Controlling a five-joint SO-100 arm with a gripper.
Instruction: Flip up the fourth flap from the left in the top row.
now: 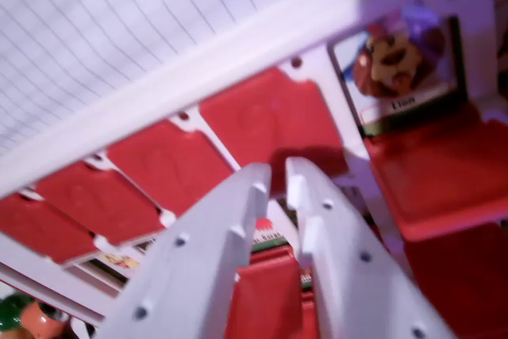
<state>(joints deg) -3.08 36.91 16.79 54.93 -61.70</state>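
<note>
White plastic gripper (278,184), its jaws nearly together and holding nothing, points at the near edge of the flat red plastic flap (266,121) just past its tips.

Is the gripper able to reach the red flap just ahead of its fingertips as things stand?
Probably yes. The gripper points at the red flap lying flat in the top row, with nothing between them. Its jaws stand slightly apart and hold nothing.

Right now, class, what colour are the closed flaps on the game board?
Red: the flaps lying flat along the board's white frame are red, seen in the wrist view.
</note>
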